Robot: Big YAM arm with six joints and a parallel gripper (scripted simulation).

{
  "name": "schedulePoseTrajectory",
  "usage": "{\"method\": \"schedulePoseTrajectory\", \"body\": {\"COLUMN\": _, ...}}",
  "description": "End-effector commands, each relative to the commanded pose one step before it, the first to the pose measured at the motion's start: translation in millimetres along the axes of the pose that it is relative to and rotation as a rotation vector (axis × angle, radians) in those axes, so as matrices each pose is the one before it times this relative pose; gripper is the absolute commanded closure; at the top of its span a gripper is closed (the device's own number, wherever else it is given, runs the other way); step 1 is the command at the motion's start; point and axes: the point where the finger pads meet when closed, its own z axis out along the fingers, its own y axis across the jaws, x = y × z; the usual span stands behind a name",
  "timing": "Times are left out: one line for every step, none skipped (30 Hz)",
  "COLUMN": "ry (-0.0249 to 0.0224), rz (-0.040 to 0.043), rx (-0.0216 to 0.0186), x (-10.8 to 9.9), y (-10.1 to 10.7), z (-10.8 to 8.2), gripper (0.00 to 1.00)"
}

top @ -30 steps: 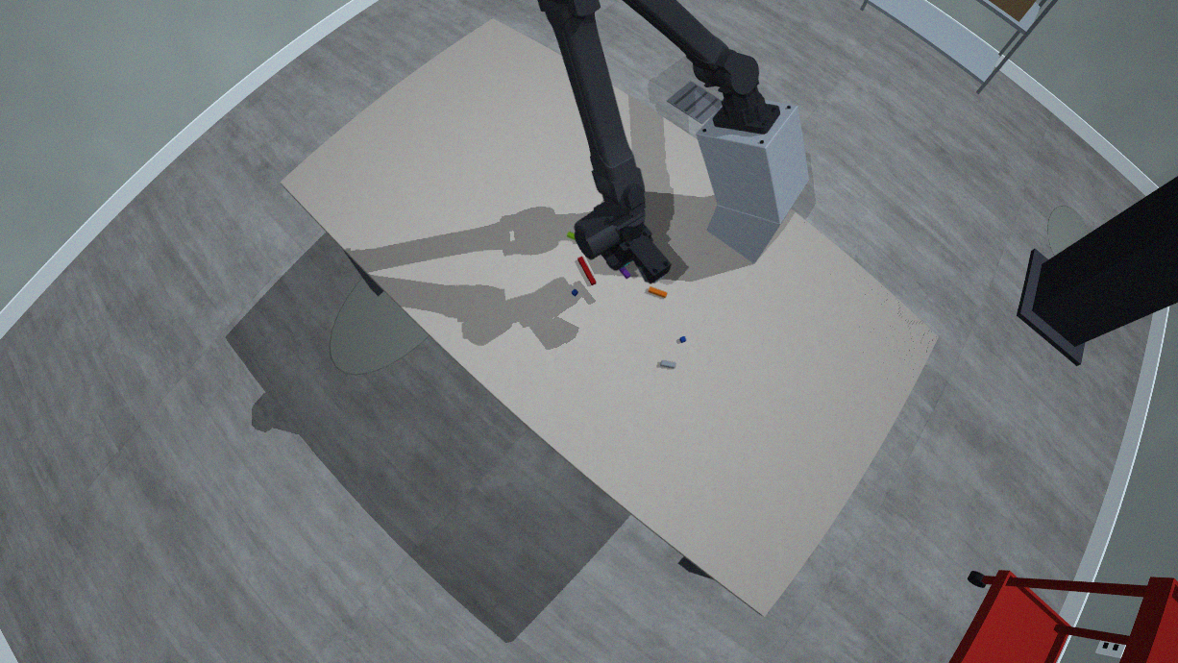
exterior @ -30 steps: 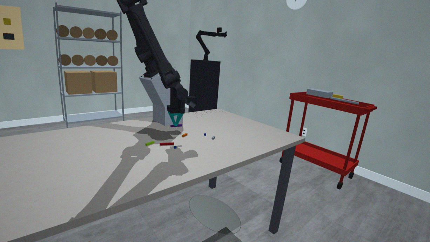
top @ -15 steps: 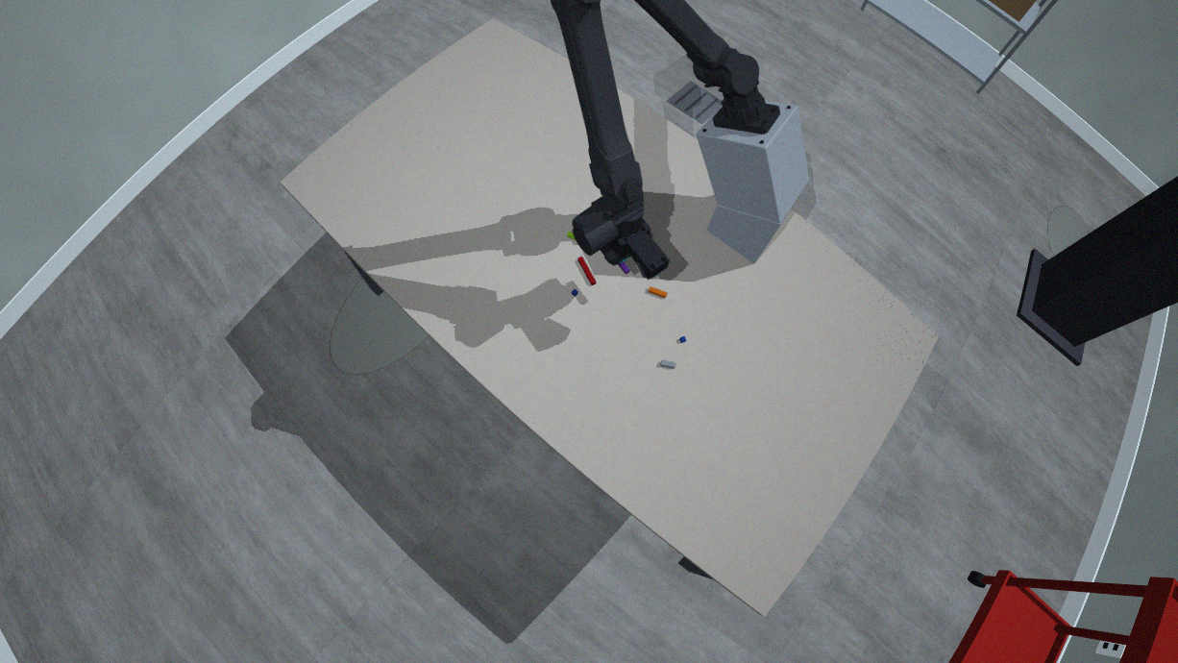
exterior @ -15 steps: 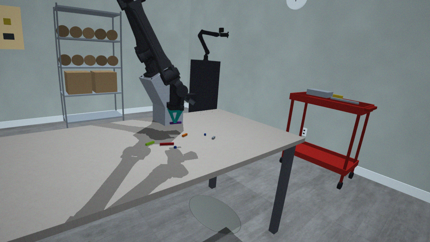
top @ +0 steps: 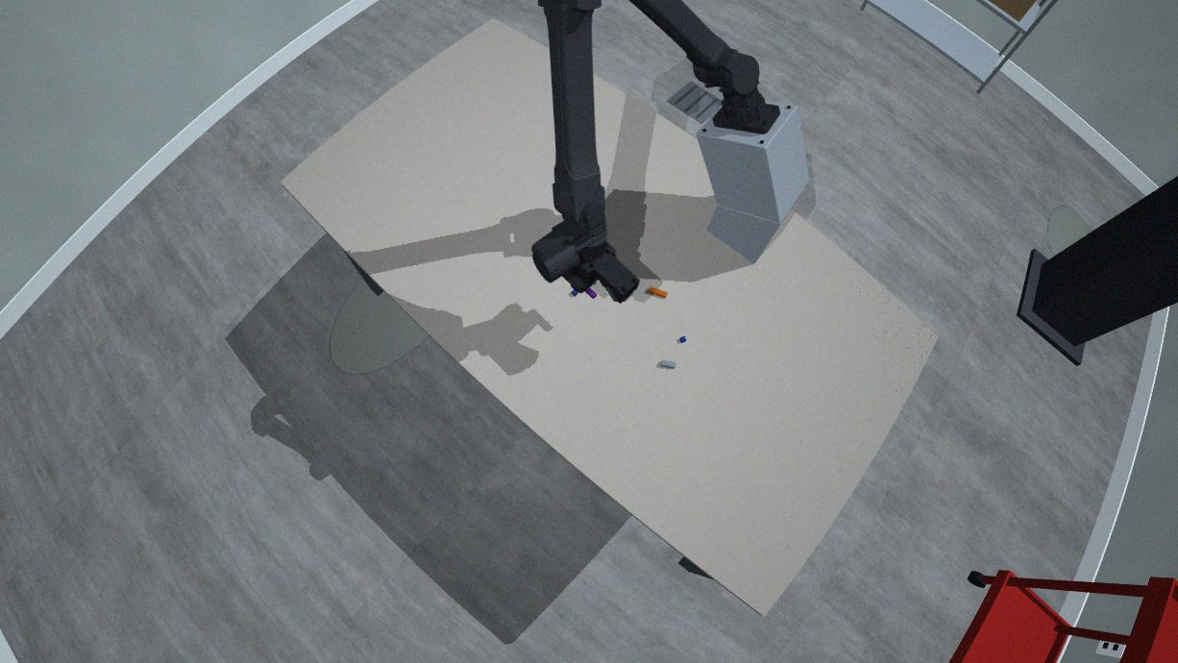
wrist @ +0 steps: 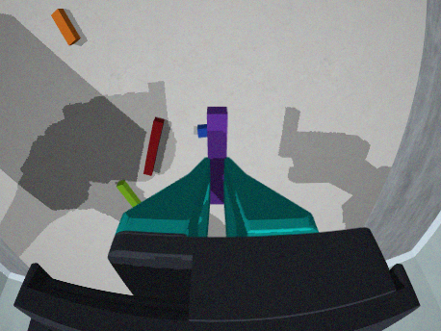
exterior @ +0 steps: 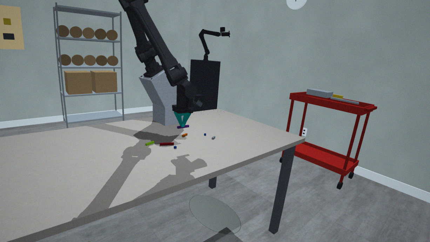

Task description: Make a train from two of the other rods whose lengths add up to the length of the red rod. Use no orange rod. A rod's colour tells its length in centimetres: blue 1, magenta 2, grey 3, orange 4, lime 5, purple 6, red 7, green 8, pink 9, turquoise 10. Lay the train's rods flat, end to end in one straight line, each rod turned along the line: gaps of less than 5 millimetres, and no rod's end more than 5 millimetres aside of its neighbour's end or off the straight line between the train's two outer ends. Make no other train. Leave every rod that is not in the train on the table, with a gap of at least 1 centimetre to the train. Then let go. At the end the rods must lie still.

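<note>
One purple rod (wrist: 217,138), judged light and stiff, is held clamped near its middle by the gripper (wrist: 217,201), raised above the surface just beside the red rod (wrist: 154,145).

Workshop/storeroom w/ grey plank floor: grey metal shelf rack (exterior: 59,60) w/ brown cardboard boxes (exterior: 90,81) & wooden discs, red two-tier metal cart (exterior: 330,101).
</note>
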Motion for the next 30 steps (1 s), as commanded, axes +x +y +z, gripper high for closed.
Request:
{"method": "schedulePoseTrajectory", "body": {"ry": -0.00674, "rz": -0.05713, "rx": -0.06346, "x": -6.63, "y": 25.36, "z": 11.05, "gripper": 0.95}}
{"method": "schedulePoseTrajectory", "body": {"ry": 0.00000, "rz": 0.00007, "rx": -0.00004, "x": 0.03, "y": 0.01, "z": 0.02, "gripper": 0.95}}
{"method": "schedulePoseTrajectory", "body": {"ry": 0.00056, "rz": 0.00194, "rx": 0.00341, "x": 0.58, "y": -2.29, "z": -0.33, "gripper": 0.95}}
{"method": "schedulePoseTrajectory", "body": {"ry": 0.00294, "rz": 0.01003, "rx": 0.01804, "x": 2.42, "y": -10.02, "z": -1.32, "gripper": 0.95}}
{"method": "schedulePoseTrajectory", "body": {"ry": 0.00000, "rz": 0.00000, "rx": 0.00000, "x": 0.00, "y": 0.00, "z": 0.00, "gripper": 0.95}}
{"method": "schedulePoseTrajectory", "body": {"ry": 0.00000, "rz": 0.00000, "rx": 0.00000, "x": 0.00, "y": 0.00, "z": 0.00, "gripper": 0.95}}
{"method": "schedulePoseTrajectory", "body": {"ry": 0.00048, "rz": 0.00224, "rx": 0.00249, "x": 0.27, "y": -0.18, "z": 0.38, "gripper": 0.95}}
{"method": "schedulePoseTrajectory", "body": {"ry": 0.00059, "rz": 0.00352, "rx": 0.00231, "x": 0.93, "y": -0.79, "z": 0.65, "gripper": 0.95}}
{"method": "schedulePoseTrajectory", "body": {"ry": 0.00108, "rz": 0.00652, "rx": 0.00438, "x": 1.73, "y": -1.54, "z": 1.19, "gripper": 0.95}}
{"method": "schedulePoseTrajectory", "body": {"ry": 0.00089, "rz": 0.00359, "rx": 0.00590, "x": 0.57, "y": -2.24, "z": 0.80, "gripper": 0.95}}
{"method": "schedulePoseTrajectory", "body": {"ry": 0.00001, "rz": 0.00054, "rx": 0.00103, "x": 0.13, "y": -0.66, "z": 1.17, "gripper": 0.95}}
{"method": "schedulePoseTrajectory", "body": {"ry": -0.00023, "rz": -0.00012, "rx": -0.00017, "x": -0.07, "y": 0.16, "z": 1.66, "gripper": 0.95}}
{"method": "schedulePoseTrajectory", "body": {"ry": -0.00030, "rz": -0.00013, "rx": -0.00019, "x": -0.08, "y": 0.18, "z": 2.06, "gripper": 0.95}}
{"method": "schedulePoseTrajectory", "body": {"ry": -0.00036, "rz": -0.00016, "rx": -0.00022, "x": -0.10, "y": 0.23, "z": 2.46, "gripper": 0.95}}
{"method": "schedulePoseTrajectory", "body": {"ry": -0.00043, "rz": -0.00018, "rx": -0.00025, "x": -0.11, "y": 0.25, "z": 2.85, "gripper": 0.95}}
{"method": "schedulePoseTrajectory", "body": {"ry": -0.00048, "rz": -0.00020, "rx": -0.00027, "x": -0.13, "y": 0.30, "z": 3.22, "gripper": 0.95}}
{"method": "schedulePoseTrajectory", "body": {"ry": -0.00055, "rz": -0.00022, "rx": -0.00029, "x": -0.14, "y": 0.31, "z": 3.55, "gripper": 0.95}}
{"method": "schedulePoseTrajectory", "body": {"ry": -0.00061, "rz": -0.00024, "rx": -0.00031, "x": -0.15, "y": 0.34, "z": 3.85, "gripper": 0.95}}
{"method": "schedulePoseTrajectory", "body": {"ry": -0.00066, "rz": -0.00025, "rx": -0.00032, "x": -0.16, "y": 0.36, "z": 4.11, "gripper": 0.95}}
{"method": "schedulePoseTrajectory", "body": {"ry": -0.00064, "rz": -0.00026, "rx": -0.00033, "x": -0.16, "y": 0.38, "z": 4.33, "gripper": 0.95}}
{"method": "schedulePoseTrajectory", "body": {"ry": -0.00007, "rz": -0.00027, "rx": -0.00046, "x": -0.06, "y": 0.41, "z": 4.49, "gripper": 0.95}}
{"method": "schedulePoseTrajectory", "body": {"ry": 0.00000, "rz": 0.00000, "rx": 0.00000, "x": 0.00, "y": 0.00, "z": 0.00, "gripper": 0.95}}
{"method": "schedulePoseTrajectory", "body": {"ry": 0.00000, "rz": 0.00000, "rx": 0.00000, "x": 0.00, "y": 0.00, "z": 0.00, "gripper": 0.95}}
{"method": "schedulePoseTrajectory", "body": {"ry": 0.00070, "rz": -0.00029, "rx": -0.00067, "x": 0.06, "y": 0.46, "z": 4.61, "gripper": 0.95}}
{"method": "schedulePoseTrajectory", "body": {"ry": -0.00080, "rz": -0.00027, "rx": -0.00030, "x": -0.19, "y": 0.38, "z": 4.65, "gripper": 0.95}}
{"method": "schedulePoseTrajectory", "body": {"ry": -0.00018, "rz": -0.00026, "rx": -0.00043, "x": -0.08, "y": 0.40, "z": 4.64, "gripper": 0.95}}
{"method": "schedulePoseTrajectory", "body": {"ry": 0.00014, "rz": -0.00026, "rx": -0.00049, "x": -0.03, "y": 0.40, "z": 4.58, "gripper": 0.95}}
{"method": "schedulePoseTrajectory", "body": {"ry": 0.00001, "rz": -0.00025, "rx": -0.00044, "x": -0.05, "y": 0.38, "z": 4.46, "gripper": 0.95}}
{"method": "schedulePoseTrajectory", "body": {"ry": -0.00002, "rz": -0.00023, "rx": -0.00041, "x": -0.05, "y": 0.36, "z": 4.29, "gripper": 0.95}}
{"method": "schedulePoseTrajectory", "body": {"ry": 0.00003, "rz": -0.00022, "rx": -0.00040, "x": -0.04, "y": 0.34, "z": 4.08, "gripper": 0.95}}
